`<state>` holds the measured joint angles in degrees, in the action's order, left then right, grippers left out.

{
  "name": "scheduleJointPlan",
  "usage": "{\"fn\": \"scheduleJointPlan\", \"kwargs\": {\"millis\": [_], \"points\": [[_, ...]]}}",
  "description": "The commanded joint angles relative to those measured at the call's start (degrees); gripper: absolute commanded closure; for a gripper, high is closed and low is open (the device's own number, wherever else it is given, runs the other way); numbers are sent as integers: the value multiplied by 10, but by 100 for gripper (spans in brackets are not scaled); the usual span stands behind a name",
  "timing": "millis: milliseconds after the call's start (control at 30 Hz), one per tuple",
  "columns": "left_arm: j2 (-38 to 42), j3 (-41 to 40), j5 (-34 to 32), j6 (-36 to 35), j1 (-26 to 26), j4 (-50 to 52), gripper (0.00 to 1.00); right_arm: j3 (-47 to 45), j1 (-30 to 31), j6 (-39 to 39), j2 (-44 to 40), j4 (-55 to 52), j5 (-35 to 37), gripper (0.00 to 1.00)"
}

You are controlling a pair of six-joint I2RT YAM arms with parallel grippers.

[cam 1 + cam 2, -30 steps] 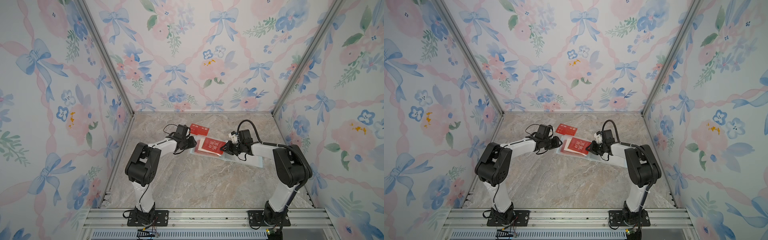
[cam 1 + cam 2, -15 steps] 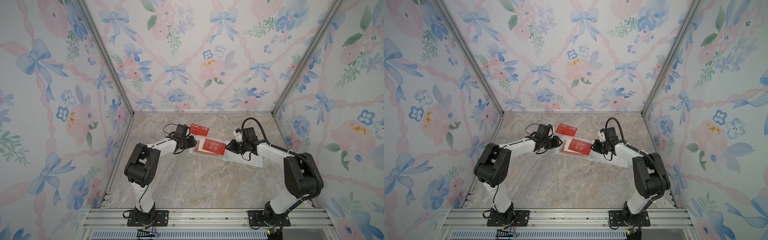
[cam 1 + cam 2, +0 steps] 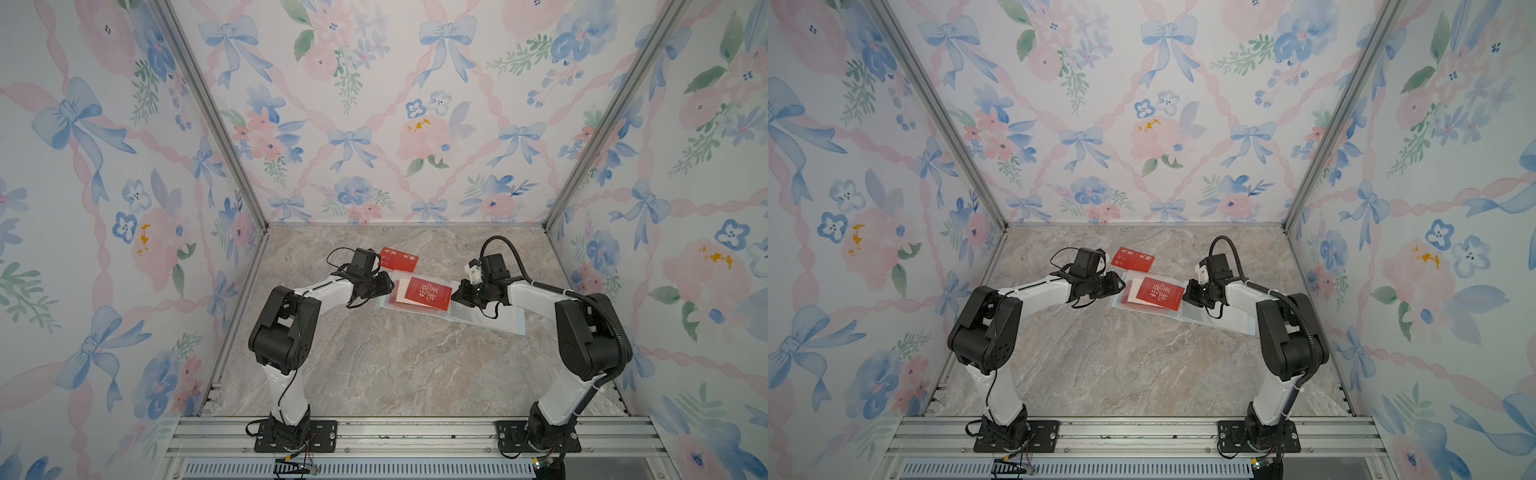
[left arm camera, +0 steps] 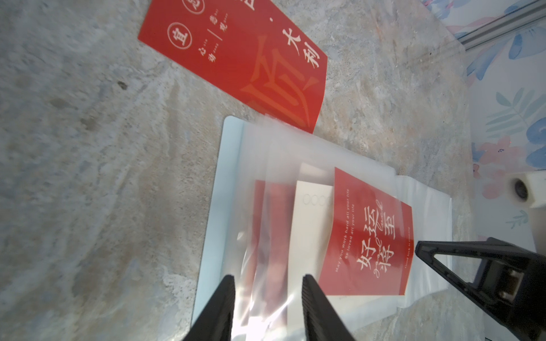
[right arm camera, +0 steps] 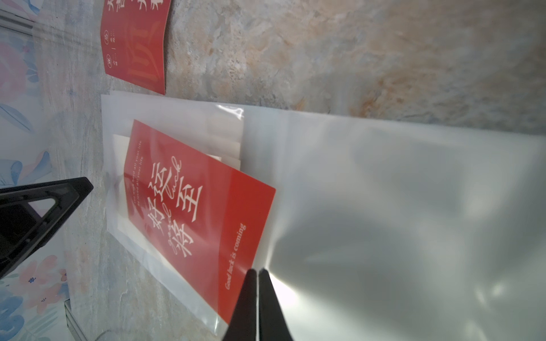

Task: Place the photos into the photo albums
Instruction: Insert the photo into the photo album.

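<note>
One red photo (image 5: pixel 195 206) on album (image 3: pixel 486 318), just beside closed right claw (image 5: pixel 258 273)

Glossy clear plastic album sleeve (image 5: pixel 384 192)

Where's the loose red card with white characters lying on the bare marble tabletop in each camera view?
In a top view: loose red card, near centre.
In a top view: card, near centre again.
Left wrist: card, upper middle.
Right wrist: card, upper left, cropped.
Shared landmark: half-sleeved red card beside it.
</note>
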<state>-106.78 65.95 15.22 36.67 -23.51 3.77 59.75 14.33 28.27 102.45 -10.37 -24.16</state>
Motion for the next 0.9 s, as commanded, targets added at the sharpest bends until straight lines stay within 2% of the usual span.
{"fn": "scheduleJointPlan", "kwargs": {"millis": [0,867], "points": [[-5,5,5,3,-5,-2,59,19,5,-3,16,-15,-4,93],[10,-8,-1,6,-9,-4,60,80,31,29,83,30,-26,92]]}}
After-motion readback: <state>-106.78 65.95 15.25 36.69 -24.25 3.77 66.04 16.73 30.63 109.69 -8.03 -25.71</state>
